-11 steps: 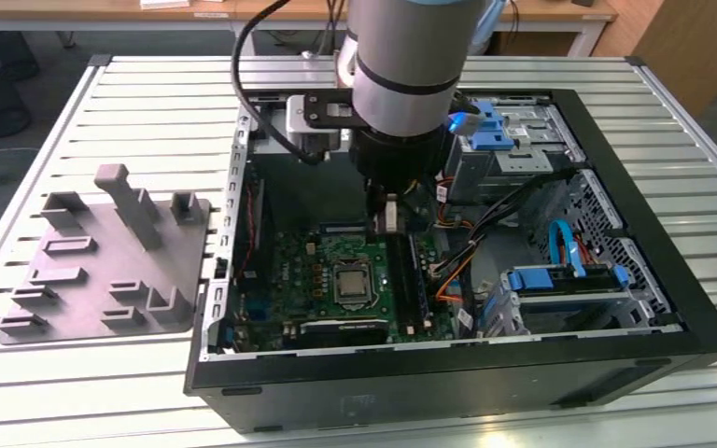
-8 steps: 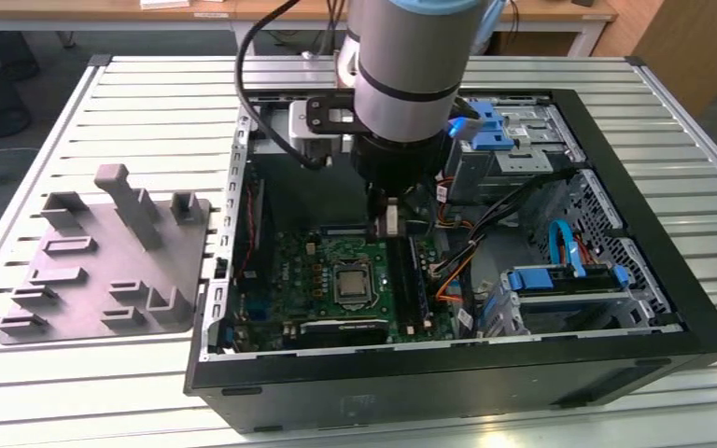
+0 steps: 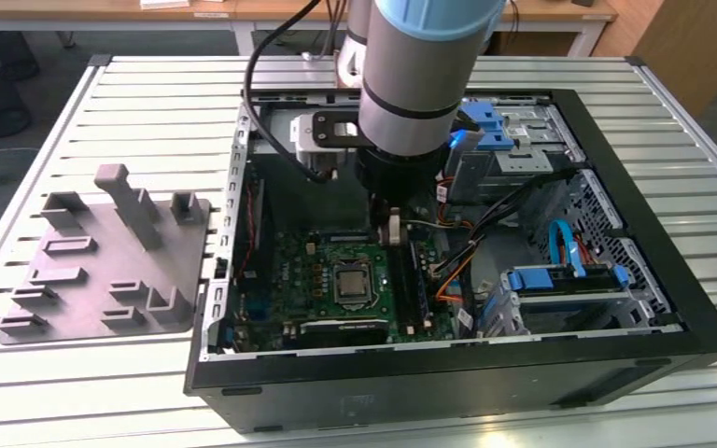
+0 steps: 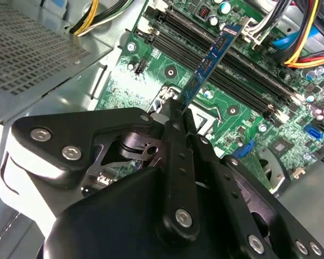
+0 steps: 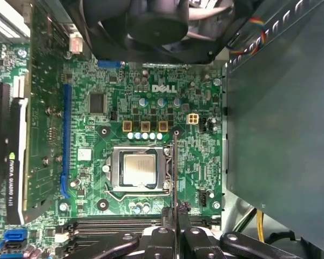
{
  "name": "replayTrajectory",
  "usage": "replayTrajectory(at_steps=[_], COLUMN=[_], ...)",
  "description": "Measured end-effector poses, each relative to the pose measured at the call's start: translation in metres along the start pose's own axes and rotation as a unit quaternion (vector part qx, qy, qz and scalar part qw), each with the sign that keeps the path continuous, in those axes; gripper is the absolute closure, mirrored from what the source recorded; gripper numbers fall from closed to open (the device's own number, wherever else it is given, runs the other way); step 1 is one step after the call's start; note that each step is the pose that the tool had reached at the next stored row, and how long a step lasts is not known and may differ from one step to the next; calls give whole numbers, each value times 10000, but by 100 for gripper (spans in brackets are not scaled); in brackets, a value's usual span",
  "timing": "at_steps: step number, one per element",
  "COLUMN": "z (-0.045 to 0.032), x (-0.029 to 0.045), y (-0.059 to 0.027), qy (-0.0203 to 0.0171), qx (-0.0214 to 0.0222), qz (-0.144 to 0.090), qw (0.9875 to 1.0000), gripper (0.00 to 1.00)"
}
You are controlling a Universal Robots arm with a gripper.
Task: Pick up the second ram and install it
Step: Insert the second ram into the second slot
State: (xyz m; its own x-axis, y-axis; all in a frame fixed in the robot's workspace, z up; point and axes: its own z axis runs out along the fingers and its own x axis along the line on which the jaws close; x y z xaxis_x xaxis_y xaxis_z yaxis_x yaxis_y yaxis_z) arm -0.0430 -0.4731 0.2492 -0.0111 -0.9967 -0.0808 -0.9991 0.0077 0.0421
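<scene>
Silver slatted metal forms the desk (image 3: pixel 60 112), on which an open black computer case (image 3: pixel 458 383) is laid on its side. The arm (image 3: pixel 428 65) is lowered into the case from above. A grey plastic tray (image 3: pixel 85 280) with upright ribs is set on the desk just beside the case, at the exterior view's left. Inside the case a green board (image 3: pixel 287 280) is seen, with a processor socket (image 5: pixel 139 168) near its middle and long black memory sockets (image 4: pixel 243 81) along one side. The end effector (image 4: pixel 175 116) is clenched on the second ram (image 4: pixel 211 56), which is gripped at one end between the fingers and projects beyond the fingertips over the green board, near the memory sockets. In the first wrist view the strip is seen edge-on as a thin line beside the processor socket. Whether its far end touches the board or a socket cannot be told.
</scene>
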Motion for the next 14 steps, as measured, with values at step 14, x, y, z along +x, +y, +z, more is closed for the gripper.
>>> replayTrajectory(at_steps=[14], z=[62], x=[6], y=[-23], qy=[-22], qx=[24], qz=[338], qw=[9994], gripper=[86])
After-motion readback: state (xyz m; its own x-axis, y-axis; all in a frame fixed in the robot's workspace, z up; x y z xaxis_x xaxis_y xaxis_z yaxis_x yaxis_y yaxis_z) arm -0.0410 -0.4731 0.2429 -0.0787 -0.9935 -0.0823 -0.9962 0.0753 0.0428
